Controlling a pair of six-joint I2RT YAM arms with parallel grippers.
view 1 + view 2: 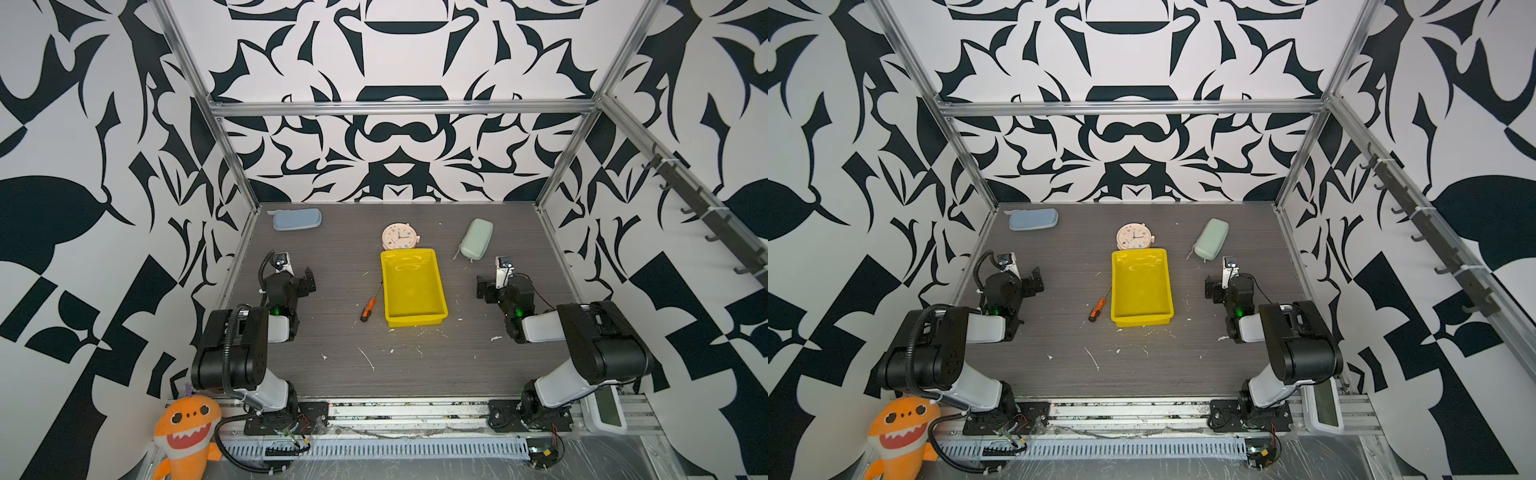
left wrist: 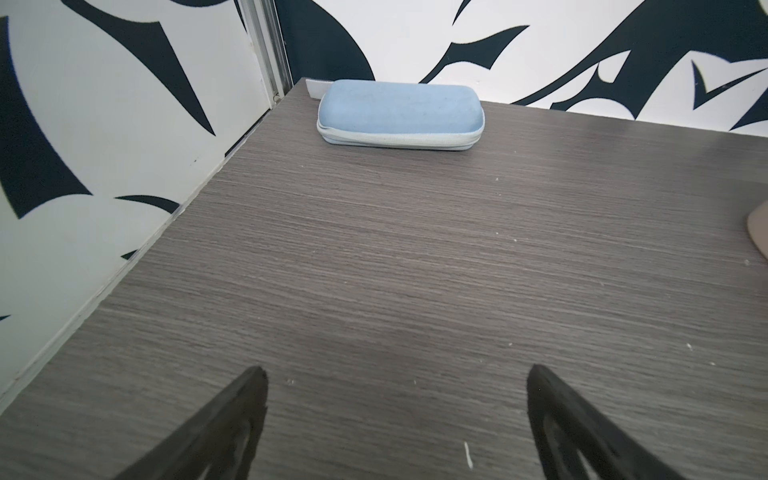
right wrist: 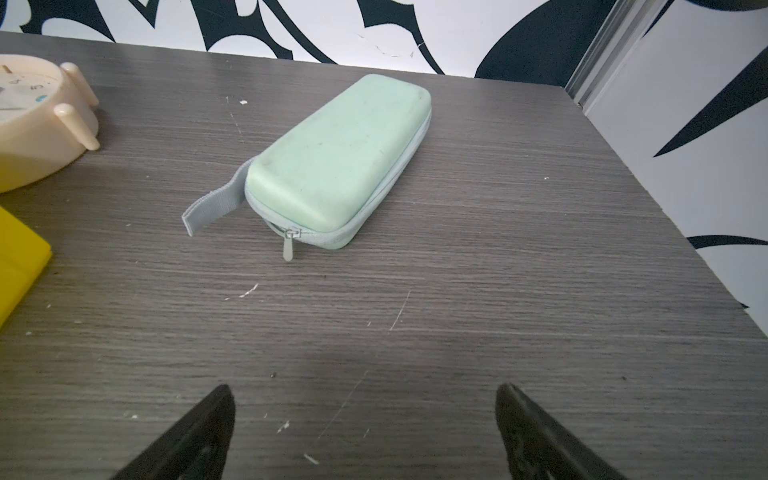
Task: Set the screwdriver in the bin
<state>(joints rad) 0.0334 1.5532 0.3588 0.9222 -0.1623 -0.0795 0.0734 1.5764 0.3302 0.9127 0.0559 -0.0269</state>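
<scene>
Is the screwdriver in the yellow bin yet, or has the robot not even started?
Nothing is done yet. The screwdriver lies on the table beside the empty bin. Nothing is in hand: the left hand and right hand are open and empty. Left to do: grabbing it and dropping it in.

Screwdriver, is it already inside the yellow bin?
No, in a top view the screwdriver lies on the table beside the bin, outside its wall.

On the table (image 1: 374, 365), bin (image 1: 415, 320) central, screwdriver (image 1: 367, 309) just left of it, clock (image 1: 399, 237) just behind it — left pouch (image 1: 297, 219) far back left, right pouch (image 1: 477, 240) back right.
</scene>
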